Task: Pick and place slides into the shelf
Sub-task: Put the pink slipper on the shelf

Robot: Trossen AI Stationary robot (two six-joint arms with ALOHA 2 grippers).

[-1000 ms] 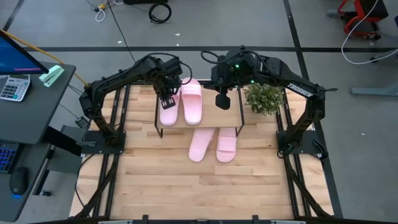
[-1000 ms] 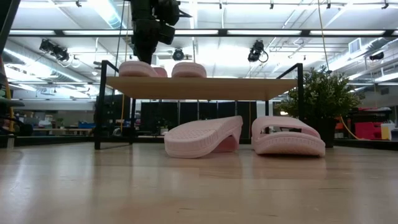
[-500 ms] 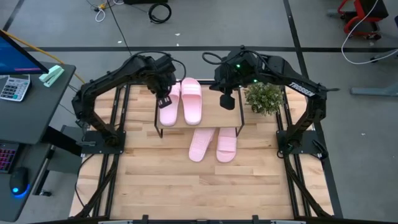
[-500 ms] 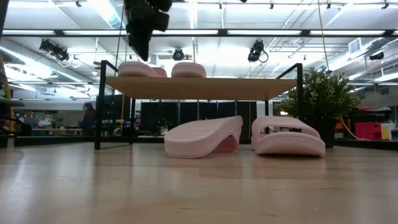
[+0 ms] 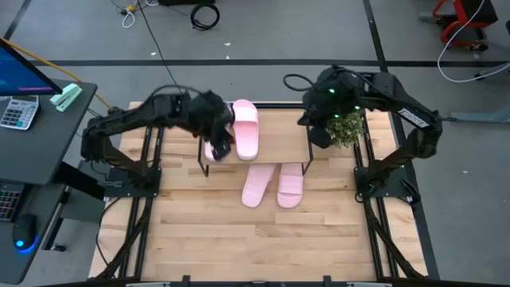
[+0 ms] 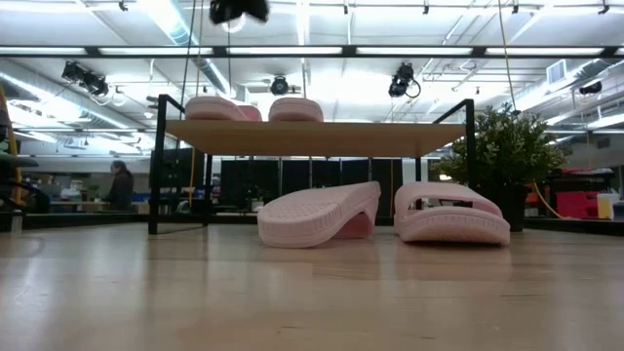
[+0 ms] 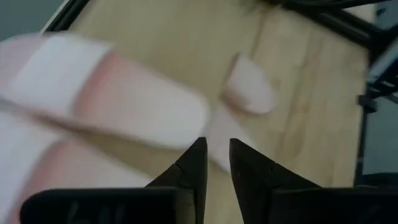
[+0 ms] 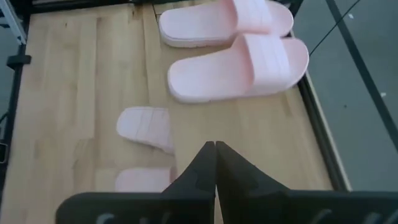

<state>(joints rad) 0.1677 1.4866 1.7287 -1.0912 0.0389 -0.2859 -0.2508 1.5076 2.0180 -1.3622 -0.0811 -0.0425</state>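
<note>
High: my left gripper point(image 5: 224, 148) hangs over the shelf point(image 5: 279, 143) by two slides point(image 5: 246, 127) on top; two more slides point(image 5: 256, 185) lie on the table below. Left wrist: fingers point(image 7: 194, 165) slightly apart, holding nothing. Right wrist: my right gripper point(image 8: 215, 163) is closed, empty, above the shelf.

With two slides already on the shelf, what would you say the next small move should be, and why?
Probably the right gripper, shut and empty by the shelf, should descend toward the slides on the table. Two slides sit on top; the left gripper, slightly parted, holds nothing.
</note>
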